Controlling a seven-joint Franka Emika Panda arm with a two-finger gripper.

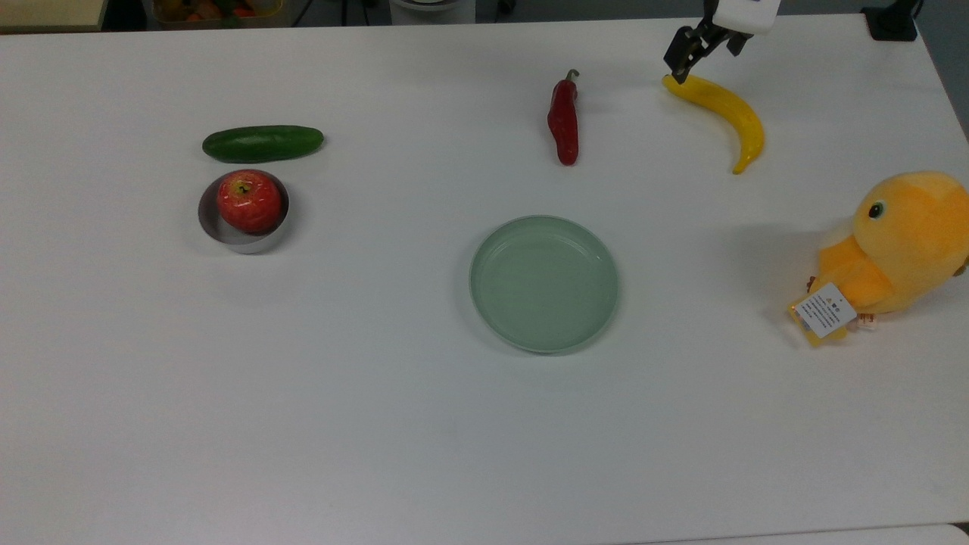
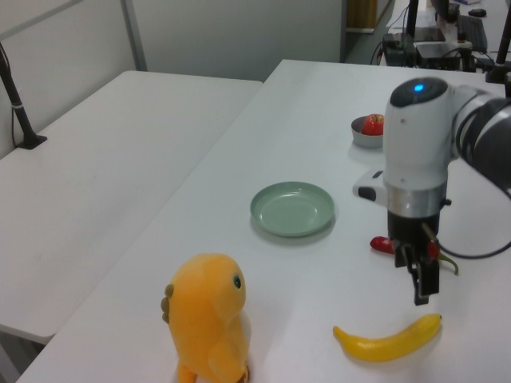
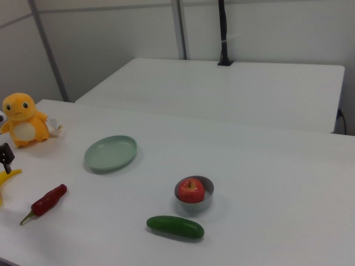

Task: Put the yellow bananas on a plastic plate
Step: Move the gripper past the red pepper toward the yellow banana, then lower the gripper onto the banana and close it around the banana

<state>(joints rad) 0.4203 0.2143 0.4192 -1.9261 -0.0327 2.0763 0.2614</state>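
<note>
The yellow banana (image 1: 723,106) lies on the white table at the top view's far right, and also shows in the left view (image 2: 389,339) and the right view (image 3: 4,183). The pale green plastic plate (image 1: 543,284) sits bare at mid-table (image 2: 292,209) (image 3: 111,152). My gripper (image 1: 708,53) hangs open just above the banana's far end, with nothing between its fingers. The left view shows it (image 2: 421,283) a little above the banana's right tip.
A red chili pepper (image 1: 563,125) lies to the top view's left of the banana. A plush orange duck (image 1: 901,242) sits near the top view's right edge. A cucumber (image 1: 262,144) and a metal bowl (image 1: 227,231) holding an apple (image 1: 248,200) are at the top view's left.
</note>
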